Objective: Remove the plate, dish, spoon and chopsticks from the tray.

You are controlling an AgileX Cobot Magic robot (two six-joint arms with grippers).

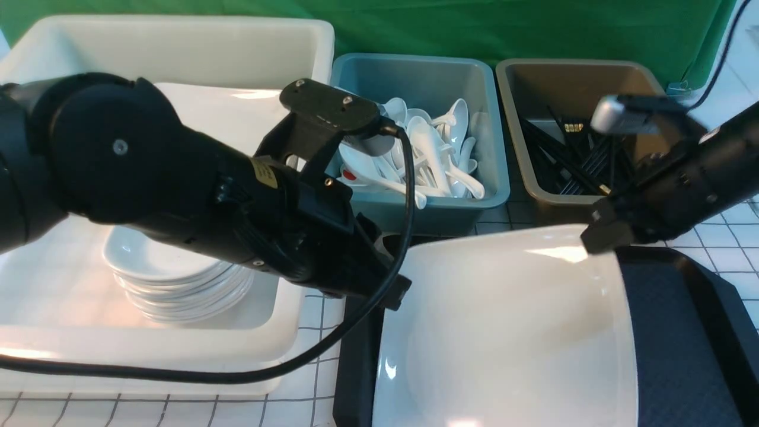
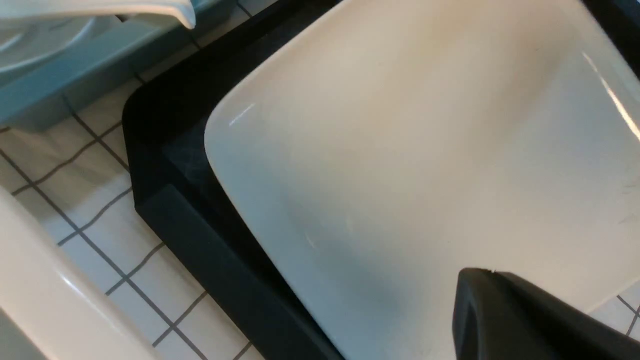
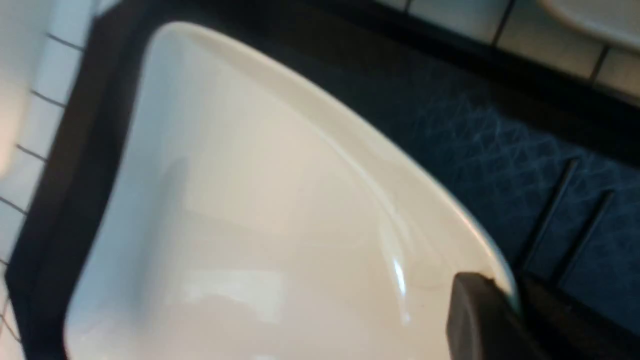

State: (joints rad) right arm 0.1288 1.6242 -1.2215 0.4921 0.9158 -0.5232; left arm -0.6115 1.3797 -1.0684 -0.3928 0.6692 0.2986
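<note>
Black from shoulder to tip, the left arm (image 1: 178, 178) stretches across from the left and slopes down over the white tub (image 1: 284, 332), so that the left gripper (image 1: 394, 293) hovers near the far left corner of the plate (image 1: 510, 332). The right arm (image 1: 699, 190) slants in from the right, and the right gripper (image 1: 596, 240) sits at the plate's far right corner. Only the right claw is closed onto the plate's rim. In the right wrist view one finger (image 3: 475, 320) presses on top of the rim with the other below it. In the left wrist view the fingers are shut together above the plate. The plate is glossy white, square with rounded corners and a shallow rim. It is held over the left part of the tray (image 1: 682, 332), its right edge above the diamond-textured floor. The chopsticks (image 3: 548, 212), blurred, lie on that floor just beside it.
</note>
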